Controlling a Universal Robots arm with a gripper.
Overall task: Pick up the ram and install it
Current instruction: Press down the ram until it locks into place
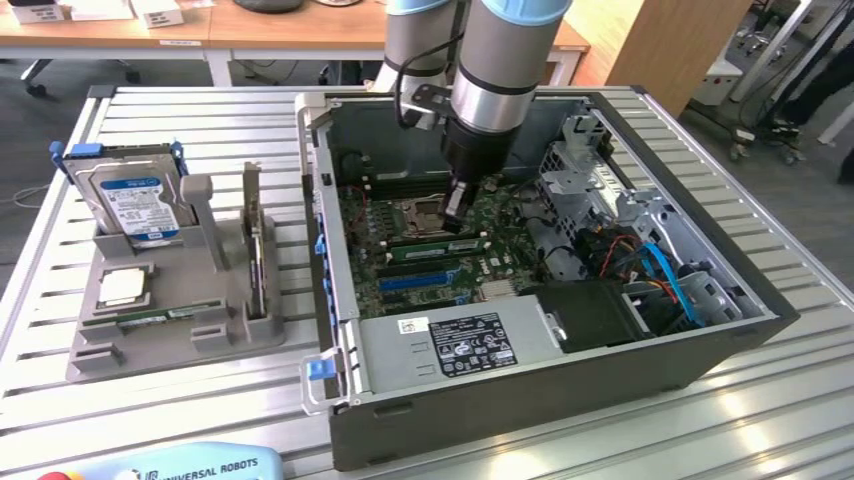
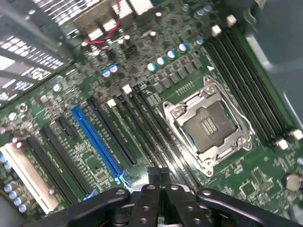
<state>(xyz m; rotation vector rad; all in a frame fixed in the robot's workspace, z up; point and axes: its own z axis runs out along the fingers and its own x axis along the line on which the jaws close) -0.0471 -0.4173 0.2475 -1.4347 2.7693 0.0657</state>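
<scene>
While the arm reached down into the open computer case (image 1: 534, 390) on the counter (image 1: 174, 400), the ram (image 1: 435, 248), a long narrow green stick with dark chips, lay seated in a motherboard (image 2: 156, 75) slot at six o'clock of the empty CPU socket (image 2: 208, 125). The fingers (image 1: 458, 205) were pressed together, their tips just above that stick, holding nothing visible.

I see wooden desks (image 1: 267, 30) behind my slatted metal worktop (image 1: 160, 400). A wooden panel (image 1: 667, 40) stands beyond, over grey floor (image 1: 40, 150).
</scene>
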